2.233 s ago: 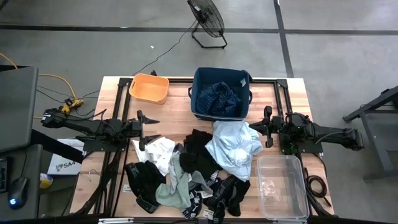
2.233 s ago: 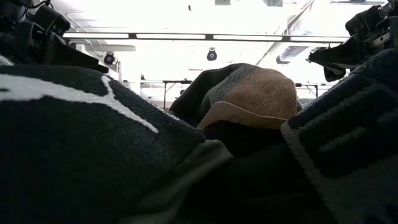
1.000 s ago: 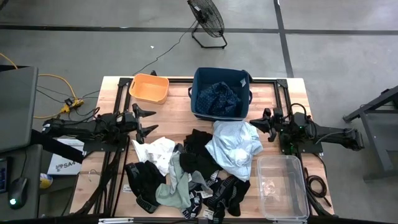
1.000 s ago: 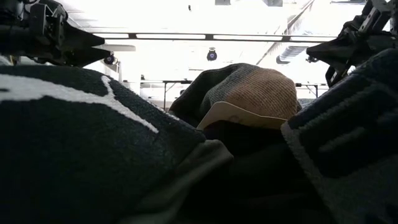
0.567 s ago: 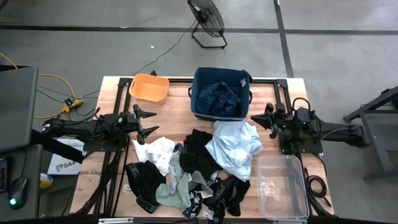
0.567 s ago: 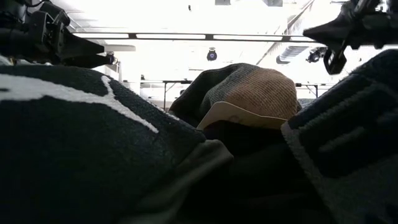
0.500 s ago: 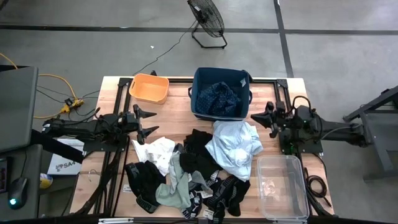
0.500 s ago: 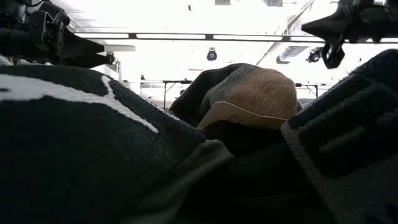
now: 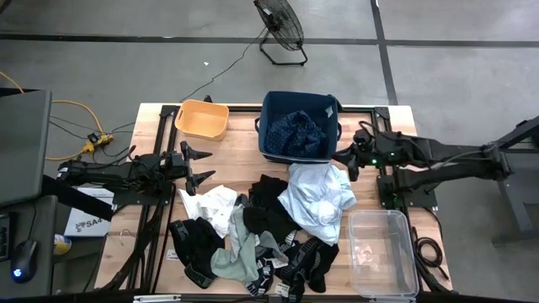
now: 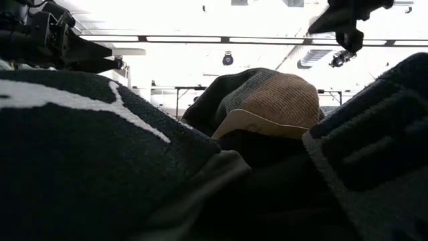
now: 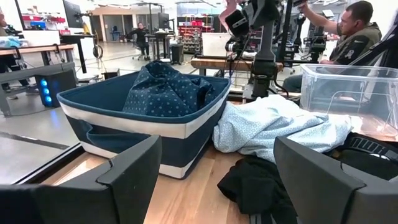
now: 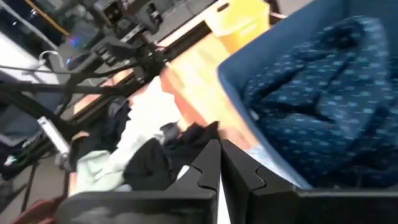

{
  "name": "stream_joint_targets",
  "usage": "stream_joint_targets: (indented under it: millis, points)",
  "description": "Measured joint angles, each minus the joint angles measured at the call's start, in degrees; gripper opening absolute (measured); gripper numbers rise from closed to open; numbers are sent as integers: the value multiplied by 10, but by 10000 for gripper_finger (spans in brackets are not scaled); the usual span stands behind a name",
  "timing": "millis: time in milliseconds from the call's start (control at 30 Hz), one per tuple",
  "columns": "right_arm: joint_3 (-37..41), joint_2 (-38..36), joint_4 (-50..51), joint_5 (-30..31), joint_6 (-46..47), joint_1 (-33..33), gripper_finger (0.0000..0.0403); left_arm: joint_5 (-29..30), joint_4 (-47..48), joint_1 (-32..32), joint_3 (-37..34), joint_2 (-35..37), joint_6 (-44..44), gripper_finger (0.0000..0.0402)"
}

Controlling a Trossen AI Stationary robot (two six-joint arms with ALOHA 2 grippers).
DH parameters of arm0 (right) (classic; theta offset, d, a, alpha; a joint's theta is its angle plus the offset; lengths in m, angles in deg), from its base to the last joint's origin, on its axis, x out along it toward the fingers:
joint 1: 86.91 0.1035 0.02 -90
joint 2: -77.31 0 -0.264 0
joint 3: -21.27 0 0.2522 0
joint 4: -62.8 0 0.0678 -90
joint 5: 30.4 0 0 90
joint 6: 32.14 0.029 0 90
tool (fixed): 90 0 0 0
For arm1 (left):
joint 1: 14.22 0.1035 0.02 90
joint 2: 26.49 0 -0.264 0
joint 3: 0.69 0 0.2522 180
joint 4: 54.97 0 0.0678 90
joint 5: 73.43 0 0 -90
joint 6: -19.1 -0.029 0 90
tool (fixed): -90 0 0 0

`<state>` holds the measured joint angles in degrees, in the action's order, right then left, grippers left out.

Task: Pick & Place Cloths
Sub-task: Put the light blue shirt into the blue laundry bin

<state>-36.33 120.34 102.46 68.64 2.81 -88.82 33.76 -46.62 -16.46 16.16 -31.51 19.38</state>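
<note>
The cloths (image 9: 269,227) sprawl across the tabletop's (image 9: 240,160) middle toward its front edge; a dark-blue patterned shirt (image 9: 296,130) sits in the navy bin (image 9: 268,126). The right gripper (image 9: 348,164), fingers pressed together, hovers just beside the pale shirt (image 9: 316,198). The left gripper (image 9: 195,164), spread and empty, waits near the left edge.

Orange tub (image 9: 202,119) sits at the table's (image 9: 240,164) far left corner, navy bin (image 9: 274,109) beside it, clear box (image 9: 384,252) front right, floor fan (image 9: 280,27) beyond.

Dark-blue patterned shirt (image 11: 163,87) in navy bin (image 11: 143,121) — pale shirt (image 11: 280,127) beside.
</note>
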Motion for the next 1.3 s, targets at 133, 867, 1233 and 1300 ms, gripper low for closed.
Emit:
stream_joint_targets:
  millis: [133,867,1233,1300]
  points:
    - [-45,54,13,0,10,30,4,0,0,0,0,0,0,305]
    - [-218,336,262,45,137,187,4,0,30,0,0,0,0,305]
    - [-218,371,254,59,95,242,4,0,30,0,0,0,0,305]
    - [-218,383,253,56,72,250,4,0,30,0,0,0,0,305]
